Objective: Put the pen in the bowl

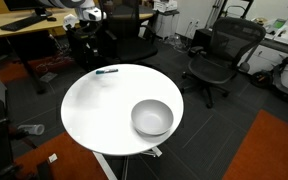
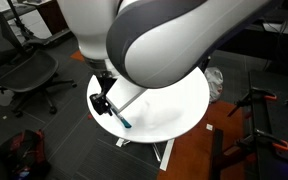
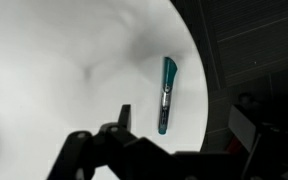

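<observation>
The pen (image 1: 107, 71) is a short teal stick lying flat near the rim of the round white table (image 1: 94, 110). It also shows in an exterior view (image 2: 124, 118) and in the wrist view (image 3: 167, 95). The silvery-grey bowl (image 1: 152, 117) stands upright and empty on the opposite side of the table. The arm hides it in an exterior view, and only its edge shows in the wrist view. My gripper (image 3: 184, 135) is open and empty. It hovers above the table close to the pen without touching it, as an exterior view (image 2: 102, 100) also shows.
The table edge (image 3: 199, 60) runs right beside the pen, with dark floor beyond it. Black office chairs (image 1: 219, 55) and desks stand around the table. An orange floor patch (image 1: 274, 150) lies to one side.
</observation>
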Controlling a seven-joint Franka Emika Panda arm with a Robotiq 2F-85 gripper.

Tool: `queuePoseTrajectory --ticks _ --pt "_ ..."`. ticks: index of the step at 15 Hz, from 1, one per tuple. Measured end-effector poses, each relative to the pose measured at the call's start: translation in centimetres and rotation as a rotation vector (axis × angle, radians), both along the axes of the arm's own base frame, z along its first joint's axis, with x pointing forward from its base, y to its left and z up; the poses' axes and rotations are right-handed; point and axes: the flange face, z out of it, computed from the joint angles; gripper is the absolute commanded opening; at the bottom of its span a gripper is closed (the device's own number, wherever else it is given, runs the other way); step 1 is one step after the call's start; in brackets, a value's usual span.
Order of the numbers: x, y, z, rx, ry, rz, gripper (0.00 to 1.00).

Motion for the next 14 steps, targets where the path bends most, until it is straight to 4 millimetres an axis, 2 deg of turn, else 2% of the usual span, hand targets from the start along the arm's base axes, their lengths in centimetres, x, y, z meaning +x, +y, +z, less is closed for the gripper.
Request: queuePoseTrajectory --ticks 9,14 --pt "0.9 1.1 -5.4 0.001 0.050 0.009 1.00" --pt "1.7 0.4 -7.3 0.000 0.063 -0.014 1.00"
